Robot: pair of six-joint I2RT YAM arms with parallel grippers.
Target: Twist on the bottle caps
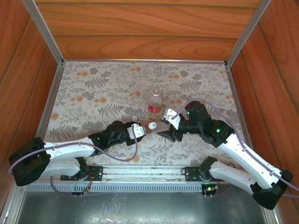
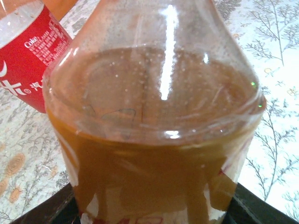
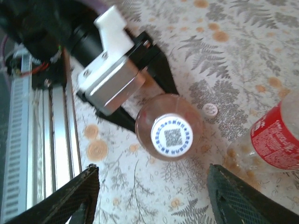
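Left pincer (image 1: pixel 144 129) pinches amber bottle (image 2: pixel 154 140) by its body. Right pincer (image 3: pixel 154 200) spread over its white cap (image 3: pixel 172 135). Cap likely light, slick: grip rim squarely.

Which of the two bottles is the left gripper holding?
The amber-brown bottle, clamped in the left gripper; the clear bottle with the red label stands free beside it.

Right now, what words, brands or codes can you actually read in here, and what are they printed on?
"Coke": white letters on the red label of the clear bottle.
Large white characters on that label: cut off, unreadable.
Small white print beside "Coke": too small to read.
QR code ringed by fine print, on the white cap of the amber bottle: too blurred to read.
Red marks low on the amber bottle: unreadable.
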